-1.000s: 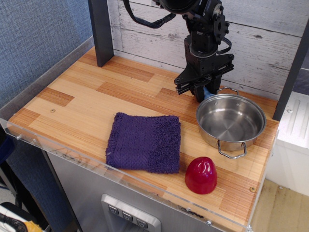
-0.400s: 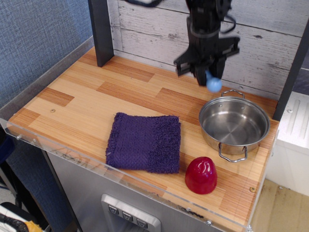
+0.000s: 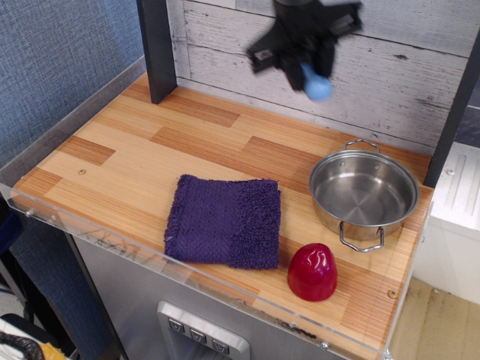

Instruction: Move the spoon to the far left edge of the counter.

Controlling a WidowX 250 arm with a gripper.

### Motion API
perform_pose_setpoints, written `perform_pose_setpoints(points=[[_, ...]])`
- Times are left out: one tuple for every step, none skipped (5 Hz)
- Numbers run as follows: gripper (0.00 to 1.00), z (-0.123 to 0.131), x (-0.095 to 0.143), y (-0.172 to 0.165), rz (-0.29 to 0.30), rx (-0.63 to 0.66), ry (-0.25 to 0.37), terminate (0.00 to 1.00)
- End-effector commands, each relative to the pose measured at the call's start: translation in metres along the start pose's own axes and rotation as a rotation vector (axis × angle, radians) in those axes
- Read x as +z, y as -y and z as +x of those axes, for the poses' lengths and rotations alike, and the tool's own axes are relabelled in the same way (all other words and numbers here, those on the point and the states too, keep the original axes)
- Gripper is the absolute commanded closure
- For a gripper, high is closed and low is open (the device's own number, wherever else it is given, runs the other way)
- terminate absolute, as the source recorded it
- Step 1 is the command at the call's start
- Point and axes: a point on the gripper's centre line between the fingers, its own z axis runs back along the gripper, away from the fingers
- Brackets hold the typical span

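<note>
Observation.image view, near to far. Closest to the lens, at the lower edge of the frame: a clear acrylic lip running along the front of the counter [image 3: 112,161], light striped wooden planks behind it. Lower right, near that front edge: a red egg-shaped object [image 3: 312,271], upright on the wood. Just left of it, at lower centre: a purple towel [image 3: 225,220], folded flat, apart from the egg. Farther back on the right: a steel pot [image 3: 364,192] with two wire handles, standing on the planks beside the right edge, nothing visible inside. Left half of the wooden top bare, bordered on the left by a grey strip and a blue textured wall. At the back left: a dark post [image 3: 157,49] rising from the wood. Behind everything: a whitewashed plank wall [image 3: 405,67]. Up at the top centre of the frame, well above the wood and in front of that wall: the gripper [image 3: 301,56], dark and motion-blurred, closed on the spoon [image 3: 316,85]. Only the light-blue rounded bowl end showing, hanging below the fingers; handle held in the clamp. Spoon held in the air, above the back of the top, left of the pot, touching nothing else.
</note>
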Motion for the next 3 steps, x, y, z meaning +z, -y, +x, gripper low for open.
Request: perform_pose_setpoints(points=[[1.0,0.01,0.062,-0.049,-0.063,-0.028,0.054,0.0],[1.0,0.013,0.069,-0.084,-0.045,-0.025,0.056,0.0],[1.0,0.02,0.067,-0.115,-0.016,-0.015,0.065,0.0]])
